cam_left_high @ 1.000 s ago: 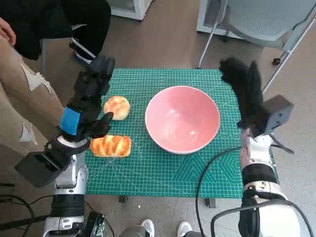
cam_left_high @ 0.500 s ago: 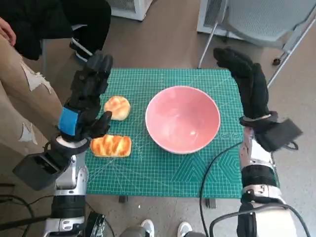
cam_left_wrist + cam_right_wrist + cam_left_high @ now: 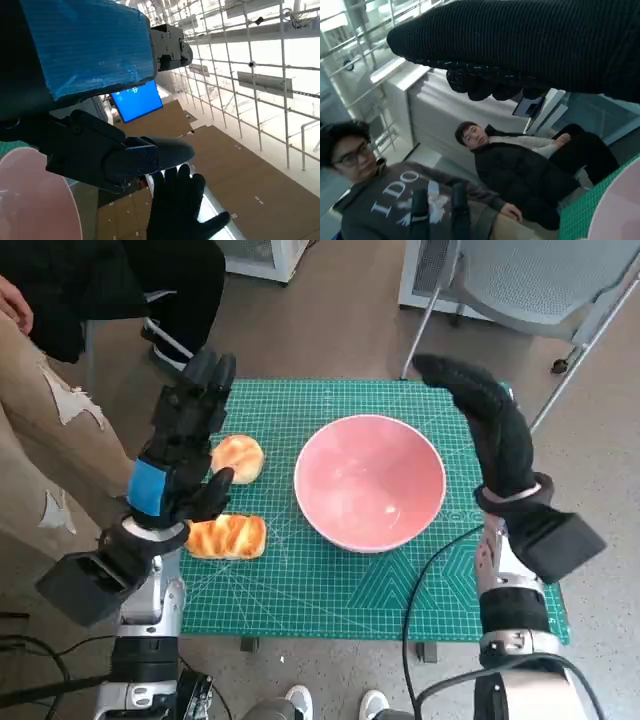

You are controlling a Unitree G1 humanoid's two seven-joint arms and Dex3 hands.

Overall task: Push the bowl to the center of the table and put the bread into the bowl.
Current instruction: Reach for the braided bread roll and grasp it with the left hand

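One glossy pink bowl sits mid-mat; two golden bread rolls lie at its 9 o'clock. Left hand and right hand hover spread, holding nothing.

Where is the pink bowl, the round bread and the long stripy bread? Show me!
pink bowl [image 3: 370,483], head view, on its inside floor.
round bread [image 3: 240,456], head view, on the middle of its top crust.
long stripy bread [image 3: 228,537], head view, on its ridged top.
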